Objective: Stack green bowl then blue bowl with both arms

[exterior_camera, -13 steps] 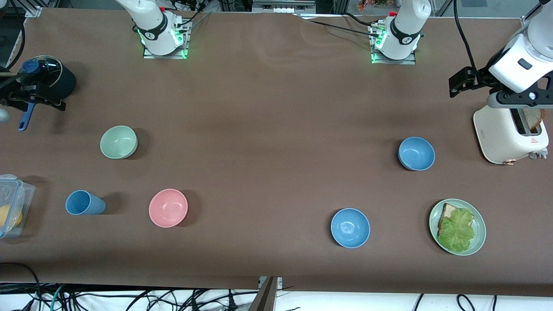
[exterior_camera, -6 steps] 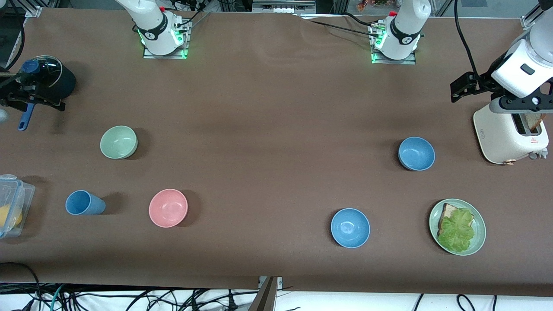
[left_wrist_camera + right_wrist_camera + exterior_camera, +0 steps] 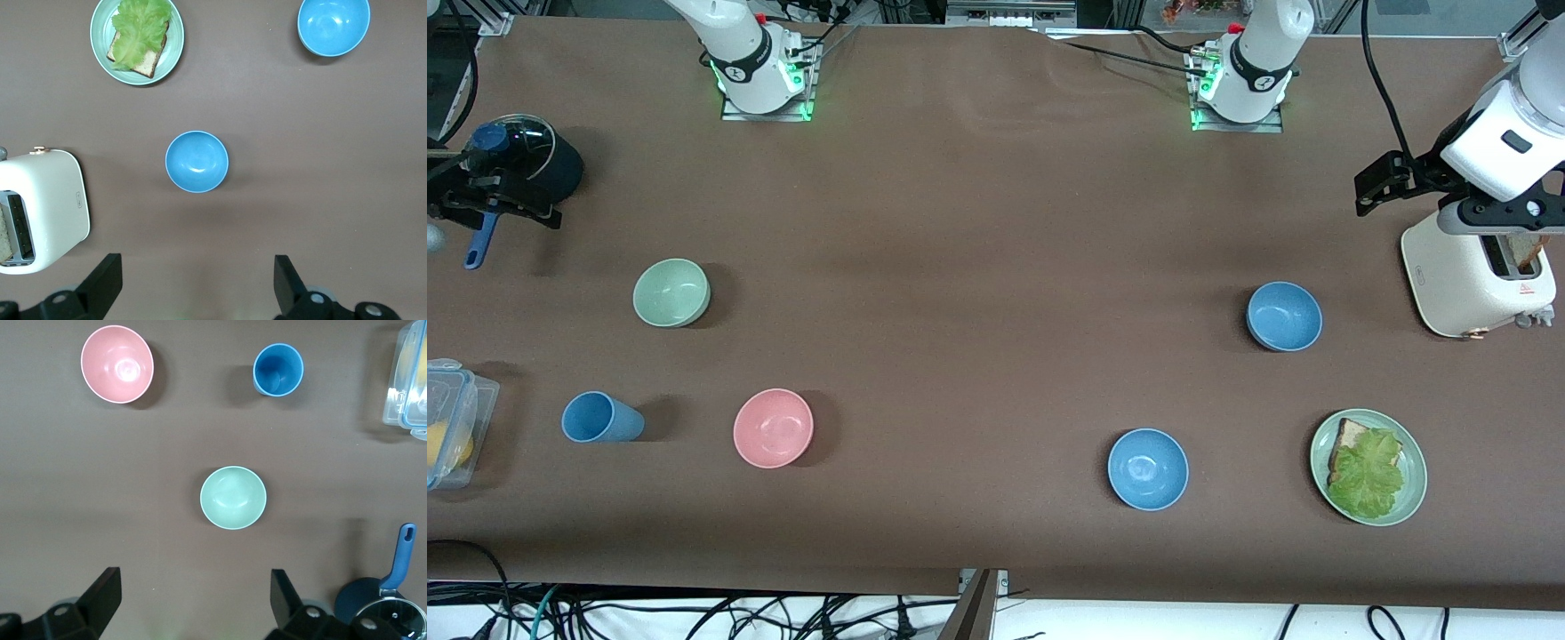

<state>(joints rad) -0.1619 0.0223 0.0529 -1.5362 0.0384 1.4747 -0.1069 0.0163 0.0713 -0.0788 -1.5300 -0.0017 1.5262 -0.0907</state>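
The green bowl sits upright and empty toward the right arm's end of the table; it also shows in the right wrist view. The muted blue bowl sits toward the left arm's end, beside the toaster, and shows in the left wrist view. My left gripper is open and empty, held high. The left arm hangs over the toaster. My right gripper is open and empty, held high, near the pot.
A brighter blue bowl and a green plate with bread and lettuce lie nearer the front camera. A white toaster stands at the left arm's end. A pink bowl, blue cup, clear box and dark pot lie at the right arm's end.
The left arm's hand has shifted slightly over the toaster, away from the robots' bases. The right arm has barely moved. The bowls have not moved.
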